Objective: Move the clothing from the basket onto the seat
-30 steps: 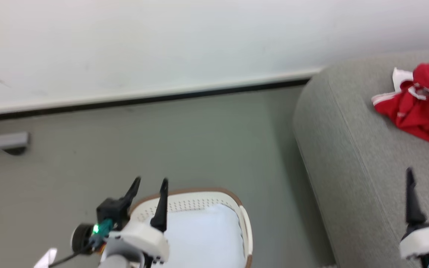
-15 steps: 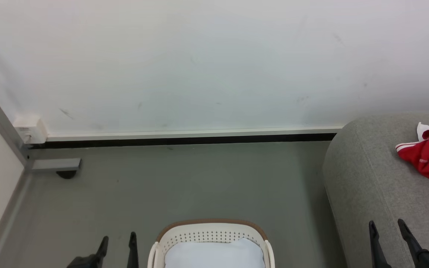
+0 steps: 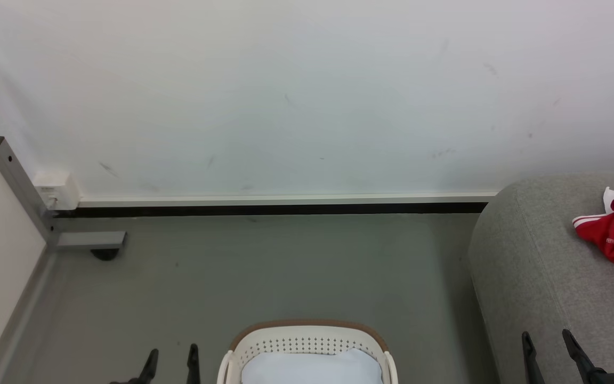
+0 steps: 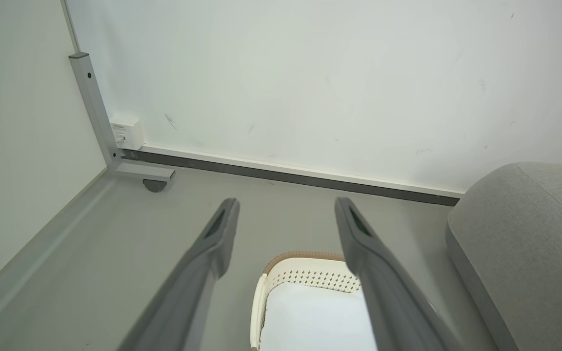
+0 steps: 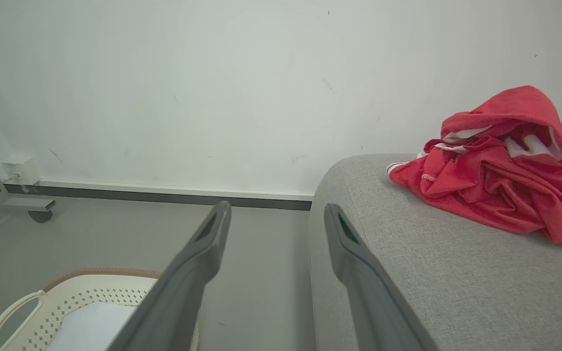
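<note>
We see the clothing lying in a crumpled red heap on top of the seat, a little in from the seat's rounded end. We judge it light, limp and not fragile. It will sag and trail from any pinch, so a hold is best taken on a thick raised fold at the heap's crest, not on a thin white-striped hem. The basket stands on the floor near the seat's end, apart from it. Its inside looks pale, and we cannot tell whether that is fabric or a liner. The left end effector hangs on the side of the basket away from the seat, spread apart and empty. The right end effector sits at the seat's end, likewise spread and empty. The right wrist view gives the heap's height and folds from the side, where the head view cuts it at the frame edge; the left wrist view looks down into the basket
</note>
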Robot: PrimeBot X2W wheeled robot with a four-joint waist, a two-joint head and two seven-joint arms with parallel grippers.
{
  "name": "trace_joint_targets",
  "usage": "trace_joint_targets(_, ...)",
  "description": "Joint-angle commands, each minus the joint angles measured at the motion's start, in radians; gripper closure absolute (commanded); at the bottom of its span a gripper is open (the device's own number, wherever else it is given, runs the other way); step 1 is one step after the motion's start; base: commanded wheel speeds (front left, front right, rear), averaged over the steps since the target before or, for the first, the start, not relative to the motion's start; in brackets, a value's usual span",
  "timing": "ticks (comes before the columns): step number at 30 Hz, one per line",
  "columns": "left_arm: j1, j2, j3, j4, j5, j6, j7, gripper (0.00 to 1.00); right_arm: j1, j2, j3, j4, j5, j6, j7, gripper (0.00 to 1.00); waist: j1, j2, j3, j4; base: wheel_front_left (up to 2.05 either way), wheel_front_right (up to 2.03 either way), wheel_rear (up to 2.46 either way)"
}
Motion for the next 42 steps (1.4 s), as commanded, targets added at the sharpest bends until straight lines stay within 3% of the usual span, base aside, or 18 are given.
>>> trace_joint_targets(1, 0.013, -0.005, 0.011, -0.006, 0.016, -0.008, 0.000, 0.00, 0.005, 0.001, 0.003, 0.008, -0.005, -0.003, 0.000, 0.00, 0.0001, 0.0000, 0.000, 0.003, 0.00, 0.00, 0.00)
trace_joint_targets(35, -0.005, -0.041, 0.072, 0.023, 0.081, -0.085, 0.000, 0.00, -0.012, 0.001, 0.023, 0.031, 0.013, -0.003, 0.000, 0.00, 0.0001, 0.0000, 0.002, -0.031, 0.00, 0.00, 0.00)
trace_joint_targets(36, -0.001, -0.043, 0.069, 0.023, 0.076, -0.085, 0.000, 1.00, -0.005, 0.001, 0.024, 0.030, 0.009, 0.000, 0.000, 1.00, 0.0002, 0.0000, 0.002, -0.031, 0.00, 0.00, 0.00)
trace_joint_targets(42, 0.007, -0.050, 0.075, 0.061, 0.039, -0.090, 0.016, 1.00, -0.001, 0.008, 0.015, 0.066, 0.046, 0.000, 0.017, 1.00, 0.0002, 0.0000, 0.003, -0.030, 0.00, 0.00, 0.00)
